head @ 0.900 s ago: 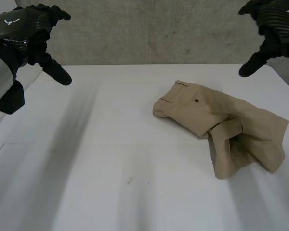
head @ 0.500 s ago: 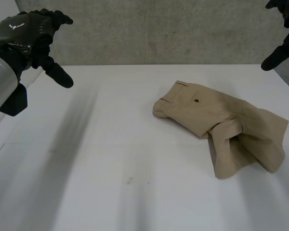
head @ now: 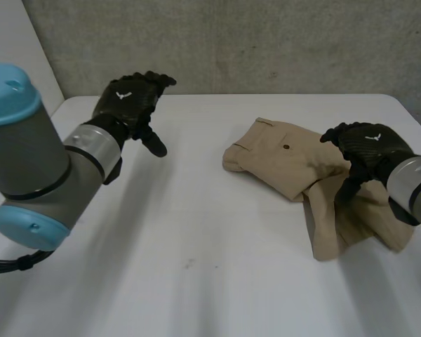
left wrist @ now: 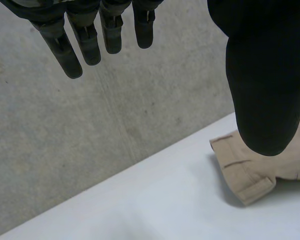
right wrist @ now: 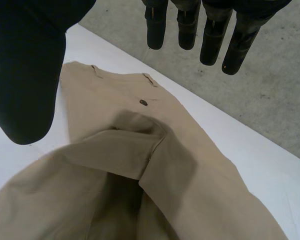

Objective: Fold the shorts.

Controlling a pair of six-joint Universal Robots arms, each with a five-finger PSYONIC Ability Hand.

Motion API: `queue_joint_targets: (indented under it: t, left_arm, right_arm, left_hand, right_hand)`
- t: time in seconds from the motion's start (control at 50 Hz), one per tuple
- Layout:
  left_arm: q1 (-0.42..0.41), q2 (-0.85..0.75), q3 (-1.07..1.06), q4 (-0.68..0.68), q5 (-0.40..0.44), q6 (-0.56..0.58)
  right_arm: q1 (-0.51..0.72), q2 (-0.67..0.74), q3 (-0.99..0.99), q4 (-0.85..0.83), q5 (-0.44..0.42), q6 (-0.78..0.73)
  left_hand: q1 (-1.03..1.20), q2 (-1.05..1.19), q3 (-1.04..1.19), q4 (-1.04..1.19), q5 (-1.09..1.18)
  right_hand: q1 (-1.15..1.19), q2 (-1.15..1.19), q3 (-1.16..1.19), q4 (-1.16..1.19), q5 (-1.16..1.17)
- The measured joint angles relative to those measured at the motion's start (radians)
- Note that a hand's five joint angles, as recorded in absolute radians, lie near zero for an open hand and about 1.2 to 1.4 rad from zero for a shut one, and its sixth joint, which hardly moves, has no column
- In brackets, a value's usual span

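Observation:
Tan shorts [head: 316, 175] lie crumpled on the white table [head: 196, 225] at the right, waistband toward the middle, one leg folded over itself. My right hand [head: 361, 151] hovers above the folded leg, fingers straight, holding nothing. In the right wrist view the shorts [right wrist: 155, 165] spread beneath its straight fingers [right wrist: 190, 25] and thumb [right wrist: 25, 65]. My left hand [head: 133, 105] is over the table's far left part, well apart from the shorts, fingers relaxed. The left wrist view shows the waistband corner [left wrist: 245, 170] beyond that hand's thumb [left wrist: 265, 75].
A grey concrete wall [head: 266, 42] runs behind the table's far edge. The left arm's grey joint with a light-blue cap [head: 21, 161] stands over the table's left side. Bare table lies in front and to the left of the shorts.
Both hands have come down and inward from the upper corners. The right hand now hovers over the shorts' folded leg; the left hand has moved toward the table's middle. The shorts have not moved.

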Motion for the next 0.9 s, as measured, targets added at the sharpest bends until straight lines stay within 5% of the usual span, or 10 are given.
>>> queue_joint_targets:
  t: [0.12, 0.24, 0.36, 0.42, 0.46, 0.48, 0.52, 0.74, 0.9]
  left_arm:
    - [-0.004, -0.023, 0.002, 0.002, -0.006, 0.004]
    - [-0.006, 0.005, -0.038, -0.008, -0.021, 0.003]
    - [0.001, 0.121, -0.164, -0.011, -0.054, 0.004]
    - [0.007, 0.172, -0.217, -0.009, -0.059, 0.005]
    - [0.014, 0.208, -0.253, -0.007, -0.060, 0.005]
    - [0.016, 0.217, -0.261, -0.006, -0.060, 0.005]
    - [0.024, 0.253, -0.296, -0.005, -0.059, 0.005]
    - [0.046, 0.314, -0.373, -0.004, -0.058, 0.004]
    - [0.087, 0.378, -0.423, -0.006, -0.059, 0.005]
  right_arm:
    - [0.022, 0.079, -0.016, -0.090, 0.007, 0.055]
    - [0.095, 0.278, -0.193, -0.135, 0.027, 0.151]
    - [0.177, 0.566, -0.512, -0.075, 0.136, 0.164]
    - [0.192, 0.655, -0.610, -0.037, 0.185, 0.132]
    - [0.202, 0.707, -0.673, -0.009, 0.215, 0.088]
    - [0.205, 0.714, -0.685, -0.003, 0.219, 0.076]
    - [0.220, 0.725, -0.715, 0.016, 0.218, 0.021]
    - [0.393, 0.514, -0.543, 0.010, 0.047, -0.035]
    - [0.553, 0.444, -0.486, -0.017, 0.010, -0.007]
  left_hand:
    - [0.000, 0.000, 0.000, 0.000, 0.000]
    - [0.000, 0.000, 0.000, 0.000, 0.000]
    - [0.000, 0.000, 0.000, 0.000, 0.000]
    - [0.000, 0.000, 0.000, 0.000, 0.000]
    - [0.000, 0.000, 0.000, 0.000, 0.000]
    - [0.000, 0.000, 0.000, 0.000, 0.000]
    - [0.000, 0.000, 0.000, 0.000, 0.000]
    - [0.000, 0.000, 0.000, 0.000, 0.000]
    - [0.000, 0.000, 0.000, 0.000, 0.000]
  right_hand:
    - [0.000, 0.000, 0.000, 0.000, 0.000]
    - [0.000, 0.000, 0.000, 0.000, 0.000]
    - [0.006, 0.006, 0.006, 0.003, 0.005]
    - [0.121, 0.157, 0.150, 0.133, 0.132]
    - [0.464, 0.498, 0.494, 0.475, 0.453]
    - [0.464, 0.498, 0.494, 0.475, 0.453]
    - [0.739, 0.941, 0.924, 0.901, 0.874]
    - [0.754, 0.958, 0.957, 0.956, 0.919]
    - [0.777, 0.958, 0.957, 0.956, 0.921]
